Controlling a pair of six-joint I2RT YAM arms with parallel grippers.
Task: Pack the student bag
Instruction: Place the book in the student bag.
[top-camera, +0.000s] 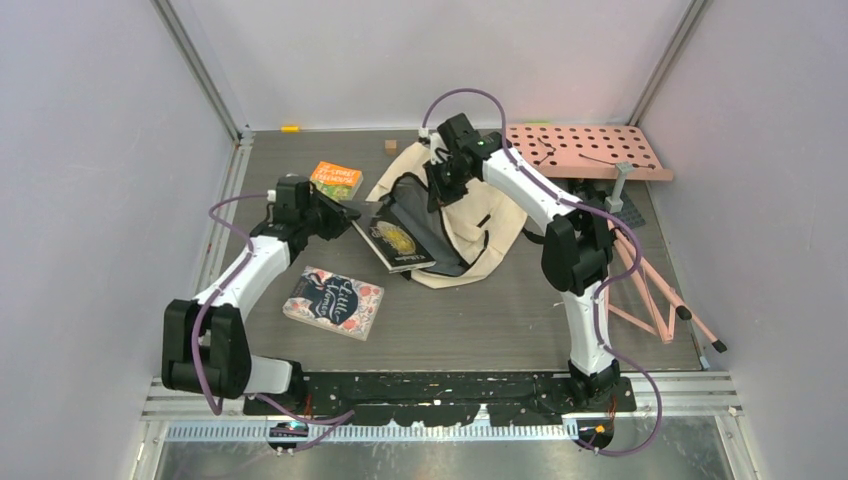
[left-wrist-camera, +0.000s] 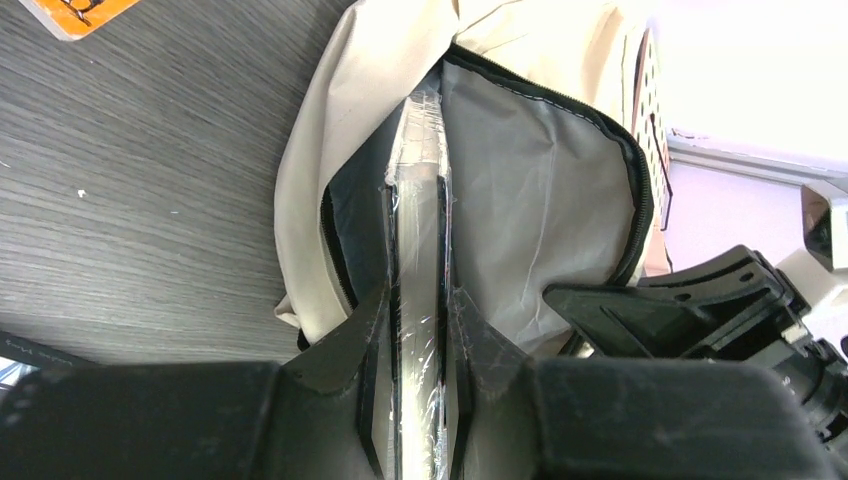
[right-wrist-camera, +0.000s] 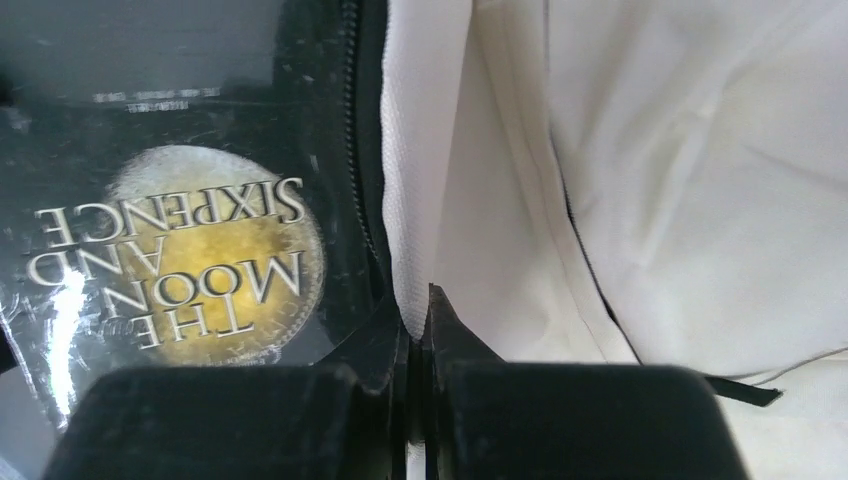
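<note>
The student bag (top-camera: 480, 215) lies open in the middle of the table, cream with a grey lining (left-wrist-camera: 540, 190). My left gripper (top-camera: 347, 213) is shut on a black book (top-camera: 397, 242), "The Moon and Sixpence" (right-wrist-camera: 180, 250). The book shows edge-on between the fingers (left-wrist-camera: 418, 200), its far end inside the bag's zippered mouth. My right gripper (top-camera: 443, 188) is at the bag's upper rim, shut on a fold of the white fabric edge (right-wrist-camera: 415, 240) beside the black zipper. In the left wrist view the right gripper's black body (left-wrist-camera: 650, 300) sits at the right of the opening.
An orange book (top-camera: 336, 180) lies behind my left gripper and a dark floral book (top-camera: 333, 301) lies nearer the front left. A pink perforated board (top-camera: 585, 150) and pink folding legs (top-camera: 650, 290) stand at the right. A small wooden block (top-camera: 390, 146) sits near the back.
</note>
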